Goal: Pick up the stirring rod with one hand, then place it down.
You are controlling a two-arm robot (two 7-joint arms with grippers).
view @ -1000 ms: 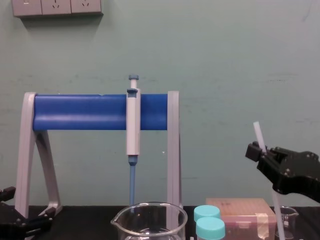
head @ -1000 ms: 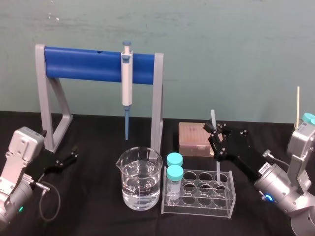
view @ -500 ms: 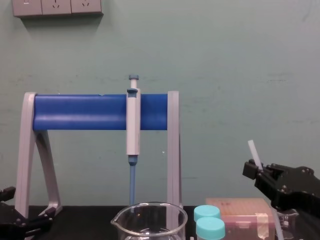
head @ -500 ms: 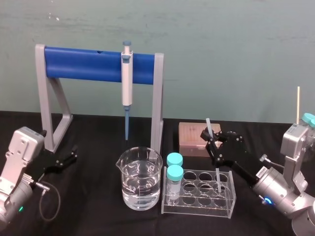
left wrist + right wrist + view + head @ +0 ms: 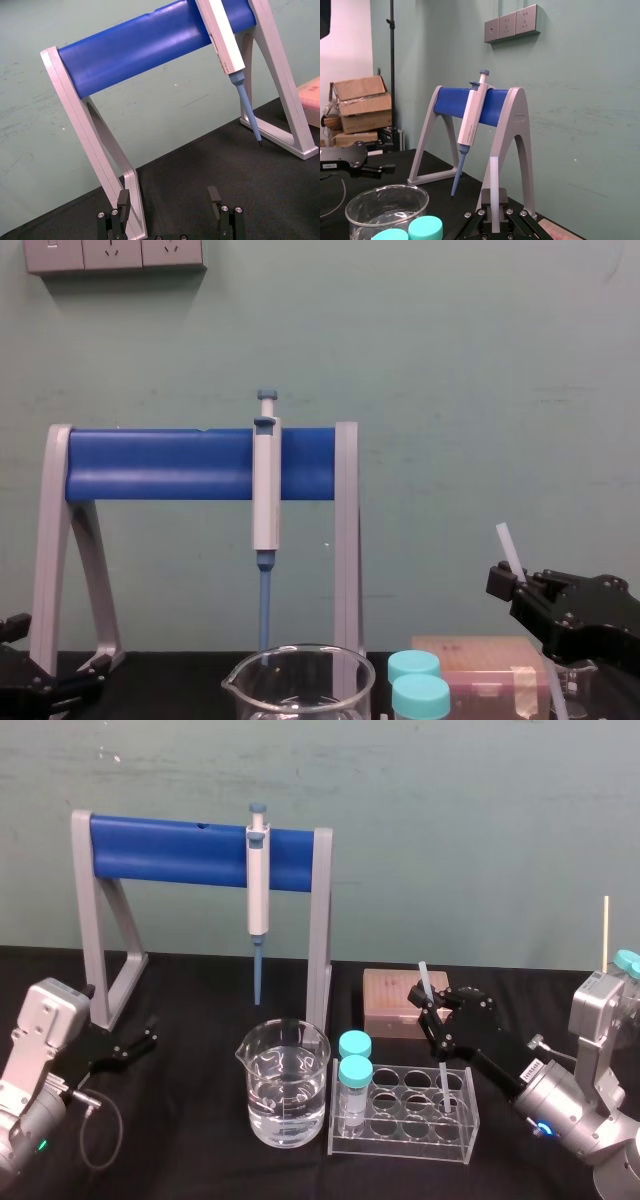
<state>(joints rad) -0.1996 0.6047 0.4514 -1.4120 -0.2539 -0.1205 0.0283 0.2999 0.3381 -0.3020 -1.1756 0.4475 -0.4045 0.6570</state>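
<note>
Black right gripper [image 5: 432, 1010] leans over the clear tube rack [image 5: 400, 1138], jaws clamping the tilted translucent-white stirring rod [image 5: 424, 977]; left gripper [image 5: 143, 1042] parked, jaws apart.

Inventory of the bench, by count.

- Black two-fingered grippers: two, the left gripper [image 5: 150, 1034] and the right gripper [image 5: 427, 1005].
- Stirring rod [image 5: 424, 978]: one, between the right gripper's fingers.
- Clear tube rack [image 5: 400, 1140]: one, under the right gripper.
- Teal-capped vials: two, the rear vial [image 5: 354, 1045] and the front vial [image 5: 354, 1092], at the rack end nearer the left gripper.
- Water-filled beaker [image 5: 262, 1065]: one, between the grippers.
- Pipette [image 5: 258, 895]: one.
- Blue-barred stand [image 5: 170, 850]: one.
- Tan box [image 5: 388, 1005]: one, just behind the right gripper.
</note>
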